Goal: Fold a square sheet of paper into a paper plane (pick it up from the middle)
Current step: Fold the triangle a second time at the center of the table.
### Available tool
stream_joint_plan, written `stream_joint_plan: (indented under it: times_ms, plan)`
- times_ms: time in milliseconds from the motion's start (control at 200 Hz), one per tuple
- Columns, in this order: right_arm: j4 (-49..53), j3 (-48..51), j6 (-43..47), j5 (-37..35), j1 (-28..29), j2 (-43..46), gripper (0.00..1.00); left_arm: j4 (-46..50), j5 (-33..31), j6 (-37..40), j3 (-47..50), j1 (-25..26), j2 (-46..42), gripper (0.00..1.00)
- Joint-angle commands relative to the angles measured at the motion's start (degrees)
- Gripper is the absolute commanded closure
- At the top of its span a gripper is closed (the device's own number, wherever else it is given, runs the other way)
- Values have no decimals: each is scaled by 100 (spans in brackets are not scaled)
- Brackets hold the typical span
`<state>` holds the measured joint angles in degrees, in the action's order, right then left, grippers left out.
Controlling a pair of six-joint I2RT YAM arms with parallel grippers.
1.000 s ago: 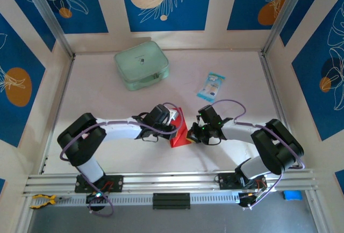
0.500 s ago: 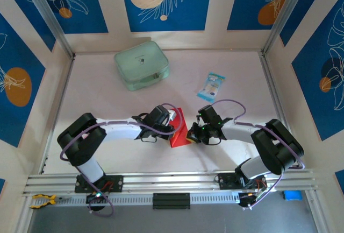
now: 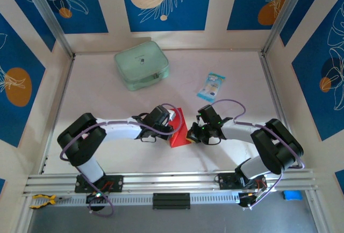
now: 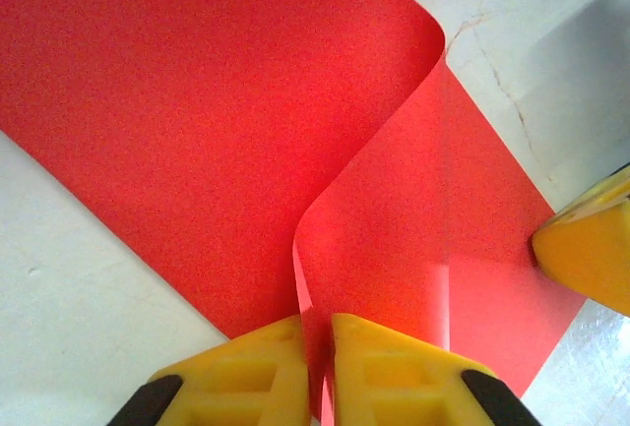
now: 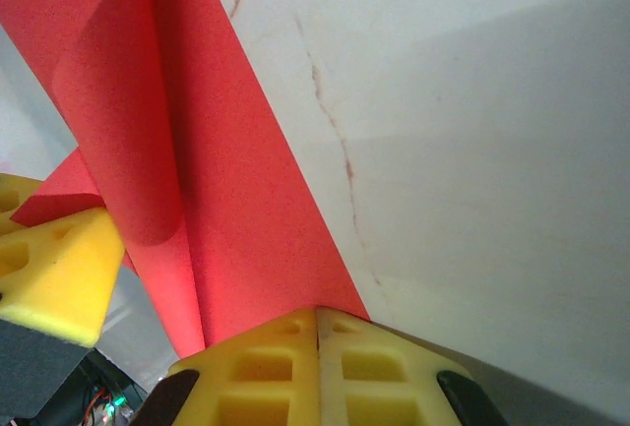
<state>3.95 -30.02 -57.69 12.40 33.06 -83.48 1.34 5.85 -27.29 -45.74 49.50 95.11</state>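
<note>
One square sheet of paper (image 3: 179, 129), bright red, lies on the table (image 3: 107, 98) near its front centre, between the two arms. From the top camera, parts of the sheet are covered by the arms, so its full outline cannot be resolved.

The left wrist camera shows the square sheet of paper (image 4: 197, 101) partly flat on the table, with one portion curled upward into a raised ridge. The frame edges cut off its far corners. The left end effector (image 4: 317, 333) is clenched on the base of this ridge, with red paper in the narrow slot between its pads. A yellow pad (image 4: 589, 249) of the other arm enters at the right edge, touching the sheet.

The right wrist camera shows the square sheet of paper (image 5: 236, 210) rising steeply as a rolled flap; its upper part leaves the frame. The right end effector (image 5: 317, 323) is clenched, pads pressed together, with the paper's lower edge running into the seam (how much paper sits inside is hidden). One pad (image 5: 59, 264) of the left end effector (image 3: 173, 122) appears at the lower left. The right end effector (image 3: 191, 134) faces it across the sheet.

Well apart, at the back left, sits a pale green zip pouch (image 3: 141, 65), zipped closed, contents hidden. A small blue-white packet (image 3: 210, 86) lies at the back right; its print is too small to read.
</note>
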Motion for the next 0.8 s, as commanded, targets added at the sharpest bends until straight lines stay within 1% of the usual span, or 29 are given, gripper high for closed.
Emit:
stream_joint_plan:
  times_ms: [0,470,795]
  plan:
    - [373,-35,2,-63,48,-111,96,61,-16,151,-148,-63,113,87]
    - [411,-23,29,-68,25,-84,96,6,57,276,-251,-58,211,86]
    - [438,-4,41,-63,1,-62,96,85,-46,317,-293,-65,265,86]
